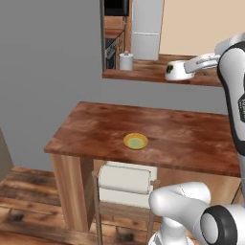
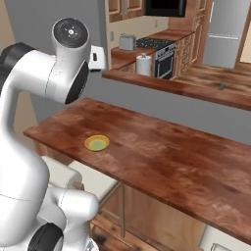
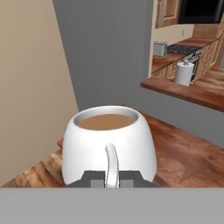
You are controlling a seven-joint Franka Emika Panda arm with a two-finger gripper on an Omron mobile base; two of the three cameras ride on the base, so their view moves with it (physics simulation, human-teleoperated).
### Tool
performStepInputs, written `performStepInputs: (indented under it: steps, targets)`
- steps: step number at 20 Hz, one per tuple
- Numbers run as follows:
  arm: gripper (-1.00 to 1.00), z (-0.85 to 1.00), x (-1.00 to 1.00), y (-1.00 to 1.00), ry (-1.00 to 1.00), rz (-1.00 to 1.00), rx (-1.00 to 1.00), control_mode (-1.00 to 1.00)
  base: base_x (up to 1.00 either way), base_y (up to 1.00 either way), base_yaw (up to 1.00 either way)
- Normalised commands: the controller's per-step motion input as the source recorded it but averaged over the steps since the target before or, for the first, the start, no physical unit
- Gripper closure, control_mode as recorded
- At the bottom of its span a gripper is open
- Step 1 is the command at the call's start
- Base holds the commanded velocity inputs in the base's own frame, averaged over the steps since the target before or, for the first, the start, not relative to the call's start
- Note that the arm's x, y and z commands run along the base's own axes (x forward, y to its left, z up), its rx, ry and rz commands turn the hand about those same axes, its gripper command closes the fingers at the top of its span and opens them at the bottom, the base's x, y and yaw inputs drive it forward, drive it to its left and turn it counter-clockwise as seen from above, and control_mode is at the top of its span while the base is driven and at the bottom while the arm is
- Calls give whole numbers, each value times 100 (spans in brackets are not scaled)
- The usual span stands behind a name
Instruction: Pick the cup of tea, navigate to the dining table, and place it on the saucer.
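Cup of tea (image 3: pixel 109 144) hangs upright in closed jaws above dining table (image 1: pixel 182 139).

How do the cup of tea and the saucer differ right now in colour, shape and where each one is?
The cup of tea is white and deep, holding brown liquid; the saucer is yellow with a greenish centre, shallow and empty. The cup is held up off the dining table by its handle in the gripper; the saucer lies flat on it. Both are round.

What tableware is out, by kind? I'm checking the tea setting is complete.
White teacups with brown tea: 1
Round yellow saucers with greenish centre: 1
Total: 2
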Motion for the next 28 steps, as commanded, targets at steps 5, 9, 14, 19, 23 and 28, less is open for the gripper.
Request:
performStepInputs:
  steps: [5,9,14,19,23,28]
  targets:
    - [100,-27,22,-36,1,20,0,-100,0,0,0]
    - [100,-39,36,-40,0,37,0,-100,0,0,0]
    - [100,-53,51,-49,3,48,0,-100,0,0,0]
    - [100,-52,48,-30,2,46,0,-100,0,0,0]
    - [100,-56,30,-11,2,40,0,-100,0,0,0]
    - [100,-53,45,6,4,25,0,-100,0,0,0]
